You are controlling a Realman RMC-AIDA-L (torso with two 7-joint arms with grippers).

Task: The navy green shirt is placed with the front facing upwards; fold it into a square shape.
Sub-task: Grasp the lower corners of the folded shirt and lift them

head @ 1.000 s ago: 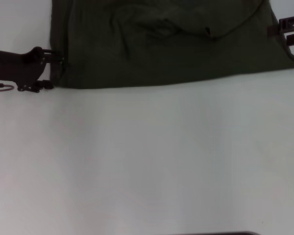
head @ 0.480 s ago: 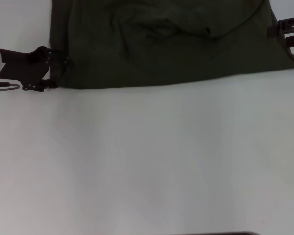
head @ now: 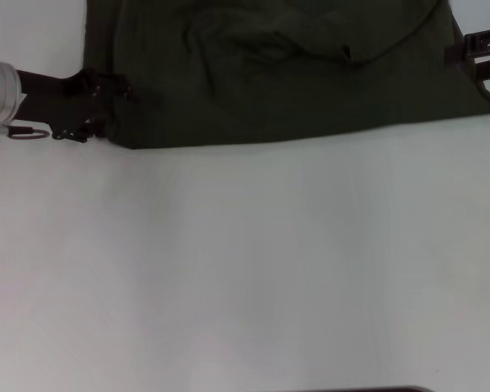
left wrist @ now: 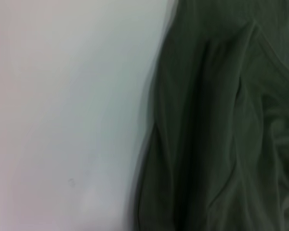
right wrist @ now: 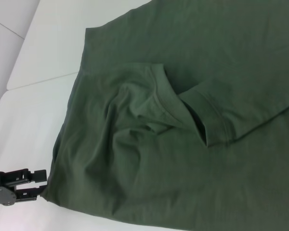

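My left end effector (head: 106, 106) hovers over the near left corner of the dark olive-green cotton shirt (head: 294, 90), which lies crumpled on the white table (head: 245, 269). My right end effector (head: 480, 55) waits at the shirt's opposite edge, its fingers spread. To fold cleanly I should lift the corner low and carry it straight across toward my right end effector, keeping the edge taut.

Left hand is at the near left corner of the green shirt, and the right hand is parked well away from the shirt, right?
Not quite. The left hand is at the near left corner of the olive green shirt, but the right hand is not parked away: the head view shows it right at the shirt's right edge.
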